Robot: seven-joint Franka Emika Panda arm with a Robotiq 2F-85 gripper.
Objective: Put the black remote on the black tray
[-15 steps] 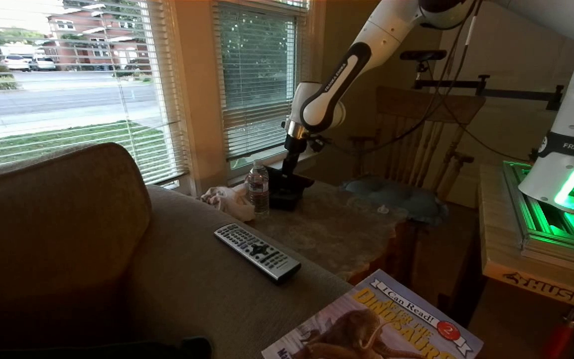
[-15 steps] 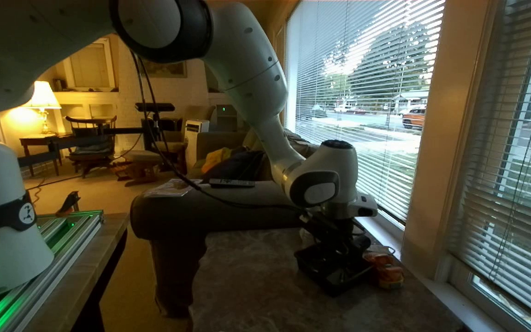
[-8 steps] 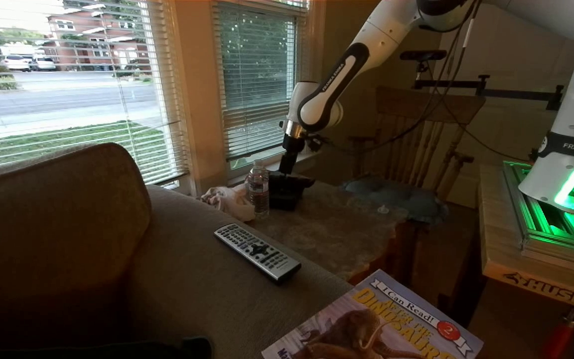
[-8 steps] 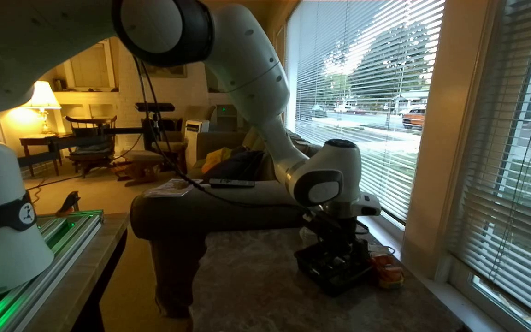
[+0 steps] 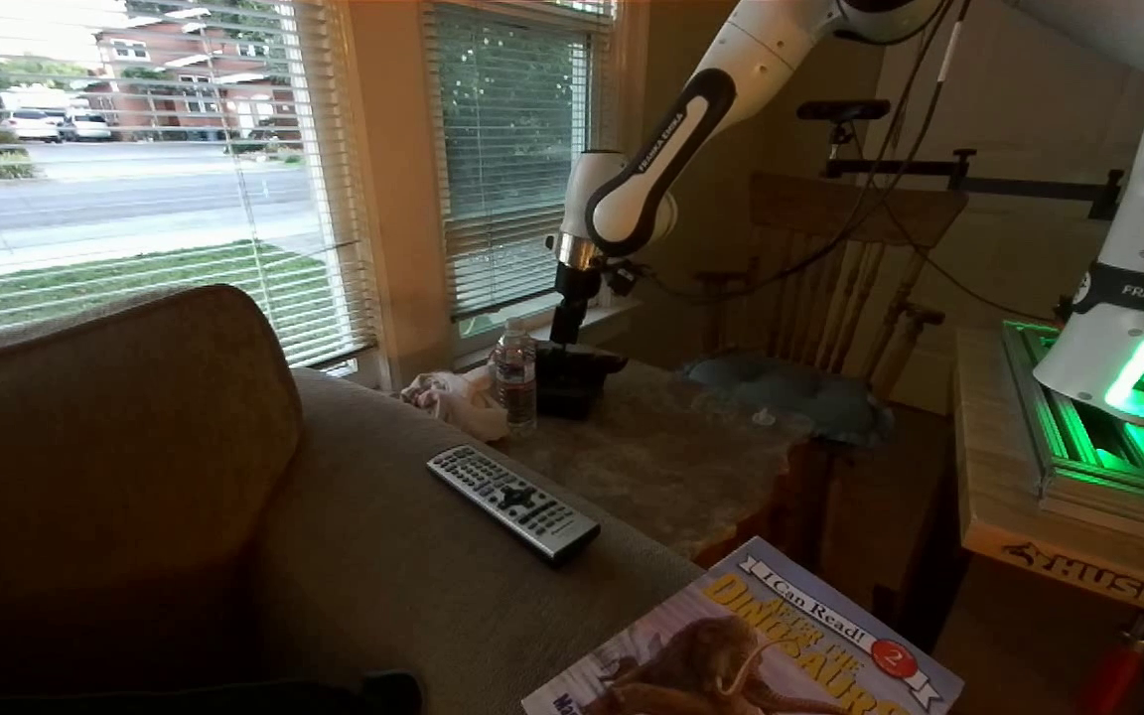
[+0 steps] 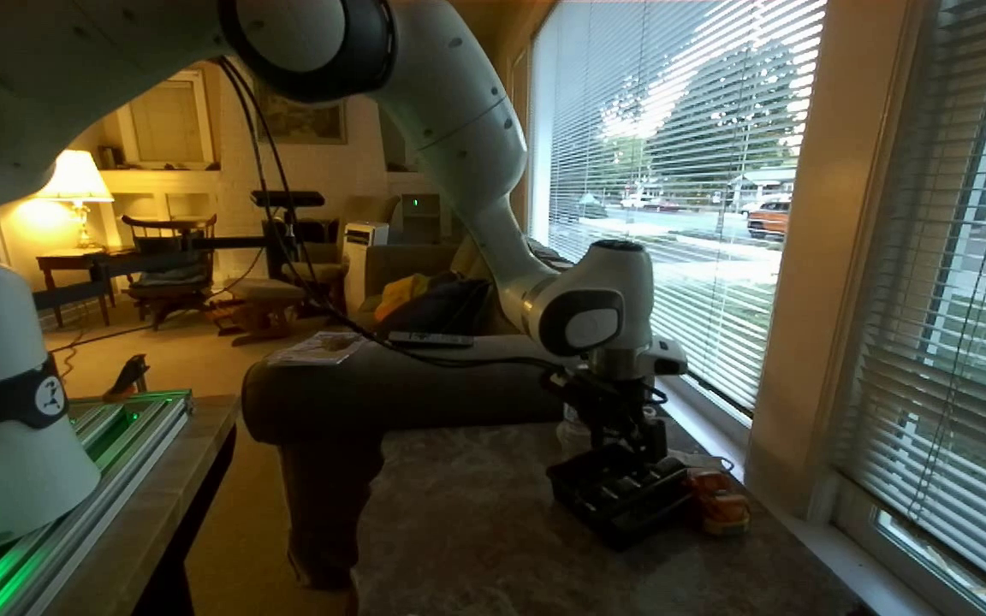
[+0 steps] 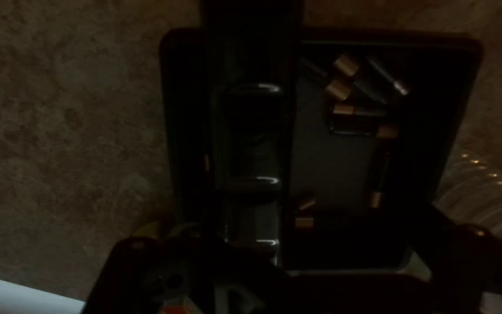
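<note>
Gripper [image 7: 314, 235], black, two-fingered: I have it spread wide. The slim, bar-shaped black remote [image 7: 251, 146] lies just below it, nearer one finger than the other in the wrist view. The remote runs across the small, boxy, low-walled black tray [image 7: 390, 36], one end over the rim; my gripper hides the opposite end. Beside the remote, inside the tray, lie copper-and-black cylindrical batteries [image 7: 360, 127]. A clear plastic bottle [image 5: 515, 389] stands upright near the tray.
</note>
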